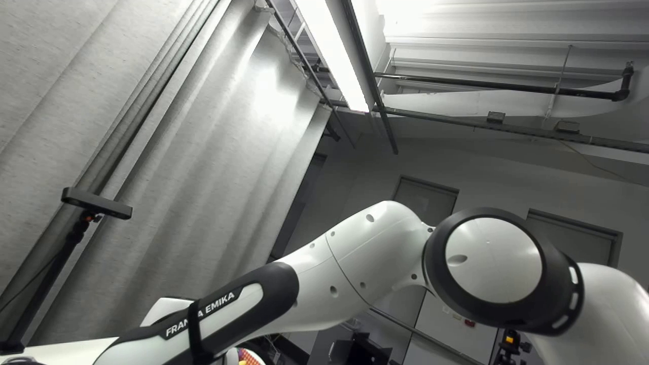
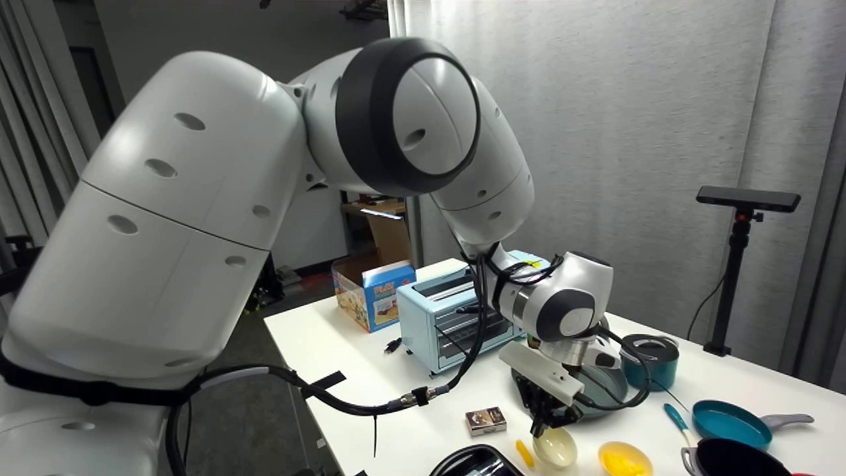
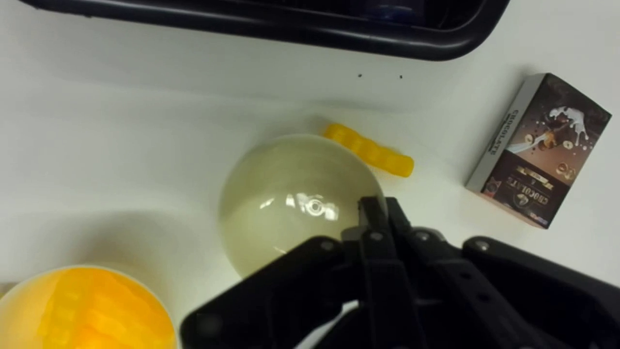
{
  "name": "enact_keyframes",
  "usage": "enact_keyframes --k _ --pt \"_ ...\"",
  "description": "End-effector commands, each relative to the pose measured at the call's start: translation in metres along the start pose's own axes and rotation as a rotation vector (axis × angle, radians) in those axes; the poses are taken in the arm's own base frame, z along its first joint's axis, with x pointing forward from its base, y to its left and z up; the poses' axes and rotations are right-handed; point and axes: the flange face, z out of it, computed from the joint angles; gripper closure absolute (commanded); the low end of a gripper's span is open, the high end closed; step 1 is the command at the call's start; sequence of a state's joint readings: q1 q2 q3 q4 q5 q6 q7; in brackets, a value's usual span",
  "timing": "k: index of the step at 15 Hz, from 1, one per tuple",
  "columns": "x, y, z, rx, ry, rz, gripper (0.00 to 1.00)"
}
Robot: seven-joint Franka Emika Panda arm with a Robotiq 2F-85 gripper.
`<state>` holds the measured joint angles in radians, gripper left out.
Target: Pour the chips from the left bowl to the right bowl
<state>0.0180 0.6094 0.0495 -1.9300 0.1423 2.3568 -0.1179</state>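
Pinching the cream bowl (image 3: 290, 223) by its rim with the gripper (image 3: 385, 208), at a gap about as narrow as the bowl's wall. Reaching with one black fingertip (image 3: 371, 213) inside the bowl and with another outside. Cannot tell whether lifted off the white table (image 2: 383, 380) or resting on it; in an exterior view, well in from the edge along the gray curtain (image 2: 595, 132). Showing one loose yellow crinkle-cut chip (image 3: 370, 149) just beside the bowl, and more chips (image 3: 97, 310) in the yellow bowl (image 3: 29, 305), apart from the gripper. Showing a chocolate box (image 2: 486, 421) toward the table's left corner in that view, and nearer that corner a box lettered PLAY (image 2: 386, 301), with a light-blue toaster oven (image 2: 423, 334) near it.
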Motion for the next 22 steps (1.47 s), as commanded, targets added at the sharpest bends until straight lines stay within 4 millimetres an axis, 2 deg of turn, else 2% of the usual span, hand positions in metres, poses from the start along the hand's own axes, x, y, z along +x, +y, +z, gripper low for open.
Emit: enact_keyframes --k 1,3,8,10,11,18,22 --pt "0.005 -0.001 -0.001 -0.034 0.02 0.015 0.69" --pt "0.005 -0.001 -0.001 -0.034 0.02 0.017 0.56" --pt "0.006 0.001 -0.008 -0.024 0.034 0.026 0.17" --pt "0.006 0.001 -0.015 -0.016 0.052 0.034 0.04" --pt "0.006 0.002 -0.02 -0.015 0.065 0.038 0.0" --pt "0.004 0.01 -0.074 -0.004 0.238 0.075 0.0" --pt "-0.002 0.012 -0.096 -0.017 0.317 0.087 0.0"
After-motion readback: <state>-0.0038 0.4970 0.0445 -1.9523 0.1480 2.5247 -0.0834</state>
